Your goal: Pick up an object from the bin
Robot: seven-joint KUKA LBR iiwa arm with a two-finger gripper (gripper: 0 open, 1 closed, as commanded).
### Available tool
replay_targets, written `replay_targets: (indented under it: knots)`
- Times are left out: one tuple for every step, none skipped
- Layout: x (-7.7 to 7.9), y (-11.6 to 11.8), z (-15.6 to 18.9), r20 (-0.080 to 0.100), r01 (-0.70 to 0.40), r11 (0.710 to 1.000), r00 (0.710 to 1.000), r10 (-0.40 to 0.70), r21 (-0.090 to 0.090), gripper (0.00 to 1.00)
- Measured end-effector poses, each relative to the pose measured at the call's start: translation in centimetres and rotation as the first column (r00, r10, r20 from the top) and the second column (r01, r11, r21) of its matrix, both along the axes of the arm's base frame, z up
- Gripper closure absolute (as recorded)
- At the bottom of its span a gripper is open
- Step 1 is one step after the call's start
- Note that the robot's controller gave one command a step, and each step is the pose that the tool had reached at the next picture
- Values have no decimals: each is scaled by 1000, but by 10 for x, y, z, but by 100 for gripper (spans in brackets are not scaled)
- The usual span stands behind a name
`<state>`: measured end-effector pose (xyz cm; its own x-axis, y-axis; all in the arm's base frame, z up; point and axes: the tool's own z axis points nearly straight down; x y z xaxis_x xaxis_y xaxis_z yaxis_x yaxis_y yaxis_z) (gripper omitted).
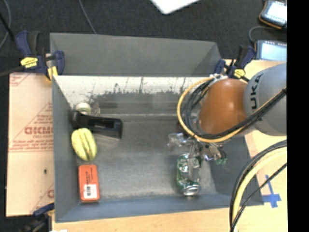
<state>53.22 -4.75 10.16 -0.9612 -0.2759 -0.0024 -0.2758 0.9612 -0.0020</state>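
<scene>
Where the arm [270,100] reaches in from the right of the frame, we see its pincer [194,157] low in the lower right of the bin [145,149], directly over the upper end of a crumpled can [188,181]. We cannot tell whether the pincer is open or closed, because its metal parts merge with the can's shiny skin. Nor can we say whether it touches the can.

The can is thin metal, green and silver, dented along its side. It lies lengthwise with its round silver end toward the bottom of the frame, near the bin's lower wall. Above the pincer sits the wrist's smooth, domed orange-brown cover [219,108], looped by yellow and black cables [182,105].

The bin is dull grey sheet metal with sloping walls. Its far wall is paler and scuffed with dark streaks.

Everything else lies well apart from the can, on the left of the frame. A yellow lump [84,144], ribbed and egg-shaped, looks soft and matte. Just below it lies an orange box [88,182], flat and rectangular, with a white label [89,192] near its lower end. Just above and to the right of the lump rests a black bar [99,123], long and matte. At the bar's upper left end is a pale round thing [83,108], and we cannot make out what it is.
</scene>
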Motion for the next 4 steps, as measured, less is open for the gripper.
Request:
replay_targets:
  knots:
    - [-6, -21, -10, 3, 226, 974, 974, -226, 4, 0]
    - [-19, -39, -21, 12, 264, 965, 965, -264, 7, 0]
    - [-20, -41, -21, 16, 244, 970, 970, -244, 10, 0]
    - [-24, -29, 1, 7, 230, 973, 973, -230, 4, 0]
